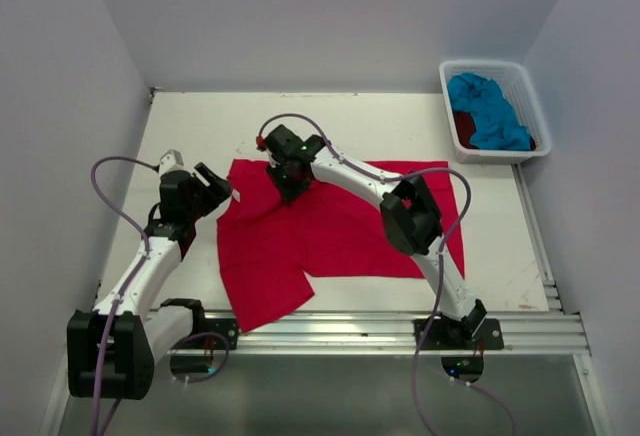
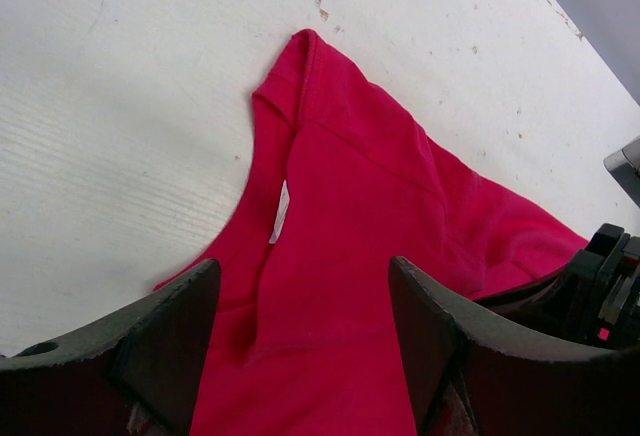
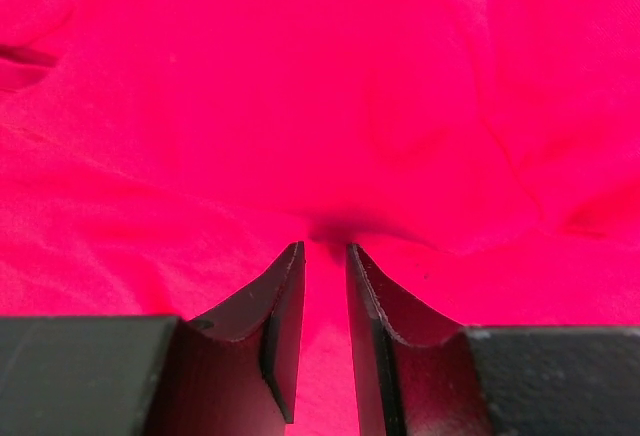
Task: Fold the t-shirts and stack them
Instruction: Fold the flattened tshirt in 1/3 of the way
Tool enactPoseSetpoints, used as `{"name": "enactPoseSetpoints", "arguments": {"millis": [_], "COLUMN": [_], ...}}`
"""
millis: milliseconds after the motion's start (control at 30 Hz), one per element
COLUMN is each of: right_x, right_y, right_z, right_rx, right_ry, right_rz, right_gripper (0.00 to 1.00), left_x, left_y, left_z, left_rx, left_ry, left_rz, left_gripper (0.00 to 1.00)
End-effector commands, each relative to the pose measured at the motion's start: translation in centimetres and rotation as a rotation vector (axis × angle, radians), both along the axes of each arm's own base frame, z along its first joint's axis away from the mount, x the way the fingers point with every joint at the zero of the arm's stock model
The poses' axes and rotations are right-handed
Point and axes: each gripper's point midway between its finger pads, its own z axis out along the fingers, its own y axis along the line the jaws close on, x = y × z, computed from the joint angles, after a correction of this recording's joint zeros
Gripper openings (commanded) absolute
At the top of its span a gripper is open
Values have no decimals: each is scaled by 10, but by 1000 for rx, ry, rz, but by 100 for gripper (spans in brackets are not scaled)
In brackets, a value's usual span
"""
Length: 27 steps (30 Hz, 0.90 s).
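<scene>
Red-pink shirt [image 1: 340, 241] lies spread flat on the white table [image 1: 400, 121], centre to left, with the bottom-left part hanging toward the near edge.

Right gripper [image 1: 283, 188] reaches across to the shirt's upper-left area and is down on the cloth. In the right wrist view the right gripper [image 3: 324, 248] has its jaws narrowed to a thin slit, with nothing pinched between them. The fabric lies in soft folds near the tips.

Left gripper [image 1: 215, 186] sits at the shirt's left edge, with the jaws spread wide and holding nothing. In the left wrist view the dark fingers [image 2: 170, 346] frame the shirt [image 2: 370, 216], which lies between and beyond them (I cannot tell whether they touch the cloth). The neckline curves there, and a small white label [image 2: 281, 213] shows inside the collar.

The shirt is matte, soft knit with shallow wrinkles. The table is white with faint ridges and a few brown specks.

A white plastic basket [image 1: 484, 64], rectangular with slotted walls, stands at the far right corner, well apart from both grippers. A turquoise shirt [image 1: 490, 111] is crumpled in it on top, and a dark red shirt [image 1: 463, 128] peeks out beneath on the left side.
</scene>
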Motion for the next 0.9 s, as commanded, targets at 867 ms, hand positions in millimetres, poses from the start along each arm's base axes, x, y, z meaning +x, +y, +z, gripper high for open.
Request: {"name": "enactPoseSetpoints", "arguments": {"millis": [867], "right_x": [17], "right_y": [1], "right_z": [-26], "right_rx": [-59], "right_ry": [-24], "right_rz": [-26], "right_gripper": [27], "left_x": [1], "left_y": [8], "left_z": [11], "left_rx": [32], "left_ry": [-39], "left_rz": [19], "left_gripper": [72]}}
